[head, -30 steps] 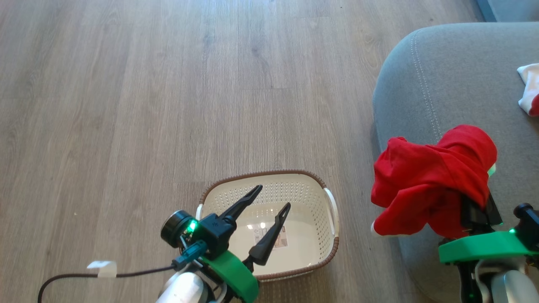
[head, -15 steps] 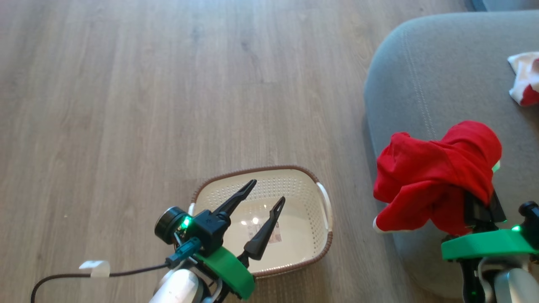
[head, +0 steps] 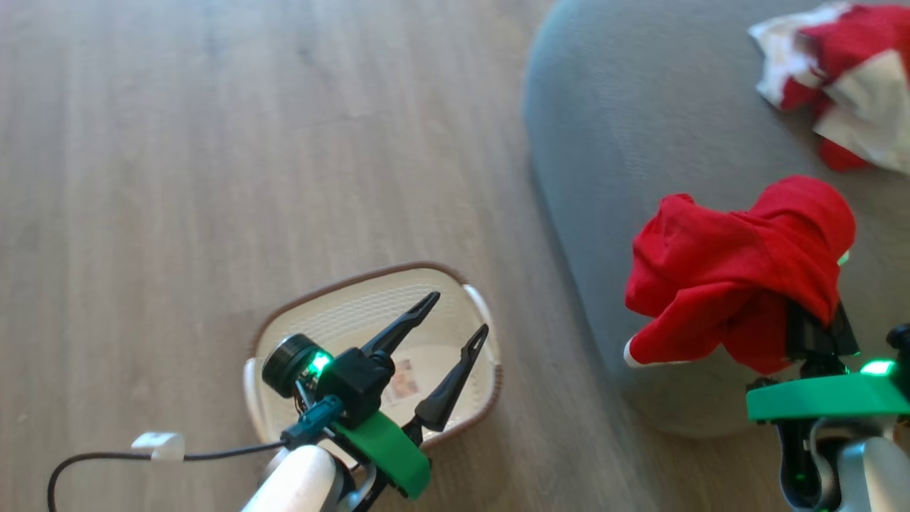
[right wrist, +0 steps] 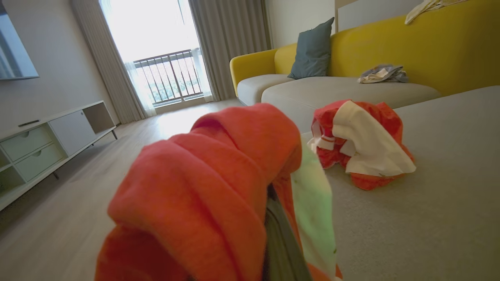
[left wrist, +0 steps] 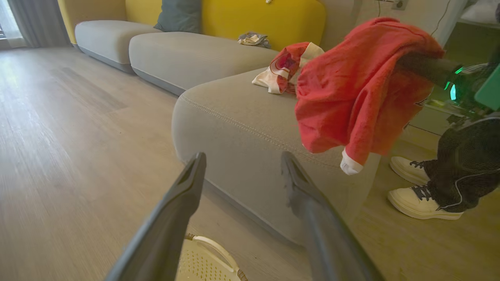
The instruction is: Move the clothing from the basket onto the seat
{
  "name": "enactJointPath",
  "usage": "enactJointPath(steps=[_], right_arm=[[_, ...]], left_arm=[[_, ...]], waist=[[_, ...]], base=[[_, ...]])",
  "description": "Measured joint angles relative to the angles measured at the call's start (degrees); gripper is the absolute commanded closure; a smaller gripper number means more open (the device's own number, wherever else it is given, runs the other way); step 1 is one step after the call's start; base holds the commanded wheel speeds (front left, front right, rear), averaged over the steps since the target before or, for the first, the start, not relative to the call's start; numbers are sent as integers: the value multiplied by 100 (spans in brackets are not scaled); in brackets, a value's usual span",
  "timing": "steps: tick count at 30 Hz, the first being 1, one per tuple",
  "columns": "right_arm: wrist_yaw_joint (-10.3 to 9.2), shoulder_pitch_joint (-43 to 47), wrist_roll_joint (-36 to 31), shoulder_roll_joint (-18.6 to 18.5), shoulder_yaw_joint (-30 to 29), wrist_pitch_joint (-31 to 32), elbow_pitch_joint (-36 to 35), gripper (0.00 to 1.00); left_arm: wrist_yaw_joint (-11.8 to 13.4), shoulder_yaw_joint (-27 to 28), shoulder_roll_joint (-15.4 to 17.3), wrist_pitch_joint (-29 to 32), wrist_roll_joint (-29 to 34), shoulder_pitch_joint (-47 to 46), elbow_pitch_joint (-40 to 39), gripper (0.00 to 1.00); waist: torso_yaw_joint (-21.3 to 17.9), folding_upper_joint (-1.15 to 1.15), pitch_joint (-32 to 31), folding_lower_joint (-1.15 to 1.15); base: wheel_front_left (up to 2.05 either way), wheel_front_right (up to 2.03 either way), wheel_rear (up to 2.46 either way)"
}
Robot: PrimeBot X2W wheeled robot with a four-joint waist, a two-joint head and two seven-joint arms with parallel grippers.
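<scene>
The plain red garment (head: 732, 277) hangs bunched over my right gripper (head: 814, 333), which is shut on it above the front edge of the grey seat (head: 625, 142). The cloth covers the fingers; in the right wrist view it (right wrist: 211, 183) drapes around one dark finger (right wrist: 281, 242). The red and white garment (head: 839, 78) lies crumpled on the seat farther back (right wrist: 359, 144). My left gripper (head: 458, 314) stands open over the cream basket (head: 355, 274), which holds just its label sticker. The left wrist view shows the held garment (left wrist: 359, 86) dangling past the seat's corner (left wrist: 234, 113).
Wooden floor (head: 213, 142) spreads left of the seat. A black cable (head: 142, 455) with a white tag trails from my left arm. A person's pale shoes (left wrist: 422, 195) stand on the floor beside the seat. Behind are a yellow sofa (right wrist: 390, 43) and a low cabinet (right wrist: 47, 136).
The head camera has swung right, so basket and seat have slid left in the picture and more of the red and white garment shows. The right gripper still holds the red garment.
</scene>
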Motion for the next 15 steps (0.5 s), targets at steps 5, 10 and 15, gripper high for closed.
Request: enactJointPath(steps=[5,10,15], right_arm=[[0,-64,68,5,-82,0,-60,100],[0,-71,227,7,-172,0,-81,100],[0,-69,374,8,-263,0,-100,100]], left_arm=[[0,-93,66,0,53,-83,-5,0],[0,-212,180,0,149,-114,-38,0],[0,-385,263,0,151,-214,-44,0]], waist=[[-522,0,113,0],[-1020,0,219,0],[-1422,0,338,0]], base=[[0,0,0],[0,0,0],[0,0,0]])
